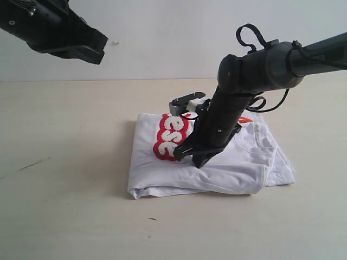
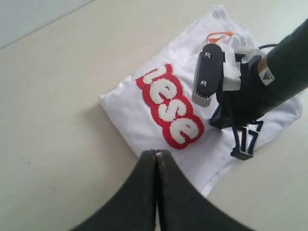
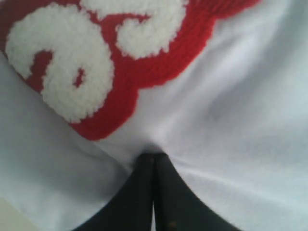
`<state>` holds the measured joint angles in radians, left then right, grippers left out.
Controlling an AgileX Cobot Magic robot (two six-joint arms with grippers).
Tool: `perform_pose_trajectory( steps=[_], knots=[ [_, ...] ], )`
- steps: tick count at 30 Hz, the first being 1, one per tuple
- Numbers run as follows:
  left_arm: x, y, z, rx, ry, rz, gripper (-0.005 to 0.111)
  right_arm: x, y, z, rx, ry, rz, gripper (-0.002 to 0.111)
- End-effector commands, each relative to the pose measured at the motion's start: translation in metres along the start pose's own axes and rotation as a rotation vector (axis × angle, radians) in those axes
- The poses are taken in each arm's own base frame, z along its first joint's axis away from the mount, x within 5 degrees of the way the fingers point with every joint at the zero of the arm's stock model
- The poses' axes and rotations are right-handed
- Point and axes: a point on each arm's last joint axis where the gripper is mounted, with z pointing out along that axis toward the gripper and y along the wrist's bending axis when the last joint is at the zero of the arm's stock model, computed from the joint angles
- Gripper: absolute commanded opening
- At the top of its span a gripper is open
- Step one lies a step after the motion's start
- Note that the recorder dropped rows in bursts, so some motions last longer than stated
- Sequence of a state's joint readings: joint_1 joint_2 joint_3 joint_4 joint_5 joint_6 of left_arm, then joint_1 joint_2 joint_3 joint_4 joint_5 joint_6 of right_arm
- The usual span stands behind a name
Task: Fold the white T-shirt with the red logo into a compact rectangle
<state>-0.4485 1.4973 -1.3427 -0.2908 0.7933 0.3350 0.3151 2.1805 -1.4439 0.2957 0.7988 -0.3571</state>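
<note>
Right hand (image 3: pixel 154 156), clenched, touches the white T-shirt (image 3: pixel 231 120) beside the red logo (image 3: pixel 144 62).

1 table (image 1: pixel 65 162), 1 white T-shirt (image 1: pixel 227 173), 1 red logo (image 1: pixel 169 138), 2 grippers: left gripper (image 2: pixel 156 153), right gripper (image 3: pixel 153 156)

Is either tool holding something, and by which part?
The left tool, shut in the air, holds nothing. The right tool is shut, tip on the shirt beside the logo; unclear whether it pinches cloth.

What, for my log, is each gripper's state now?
Left gripper: shut, holding nothing.
Right gripper: shut, tips on the white T-shirt.
</note>
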Motion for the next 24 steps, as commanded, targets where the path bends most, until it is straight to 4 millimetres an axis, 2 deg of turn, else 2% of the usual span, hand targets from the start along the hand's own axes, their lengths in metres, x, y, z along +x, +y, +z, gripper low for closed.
perform_pose_trajectory(
  steps=[1,4,6,9,12,16,21,24],
  knots=[
    [0.006,-0.003,-0.005,0.008,-0.038,-0.027,0.000,0.002,0.002,-0.020,0.005,-0.014,0.040,0.000],
    [0.007,-0.002,-0.003,0.006,-0.042,-0.031,0.000,-0.001,-0.009,-0.054,0.029,-0.112,0.134,0.006],
    [0.007,-0.002,-0.003,0.006,-0.042,-0.031,0.000,0.000,-0.023,-0.077,0.043,-0.163,0.202,0.019],
    [0.007,-0.002,-0.003,0.006,-0.042,-0.031,0.000,0.011,-0.047,-0.096,0.076,-0.170,0.333,0.041],
    [0.007,-0.002,-0.003,0.007,-0.044,-0.032,0.000,0.029,-0.073,-0.093,0.130,-0.120,0.430,0.049],
    [0.007,-0.002,-0.003,0.006,-0.046,-0.032,0.000,0.050,-0.099,-0.076,0.150,-0.084,0.505,0.050],
    [0.007,-0.002,-0.003,0.006,-0.046,-0.032,0.000,0.069,-0.120,-0.066,0.160,-0.088,0.555,0.050],
    [0.007,-0.002,-0.003,0.006,-0.046,-0.032,0.000,0.076,-0.125,-0.063,0.138,-0.098,0.555,0.052]
  ],
)
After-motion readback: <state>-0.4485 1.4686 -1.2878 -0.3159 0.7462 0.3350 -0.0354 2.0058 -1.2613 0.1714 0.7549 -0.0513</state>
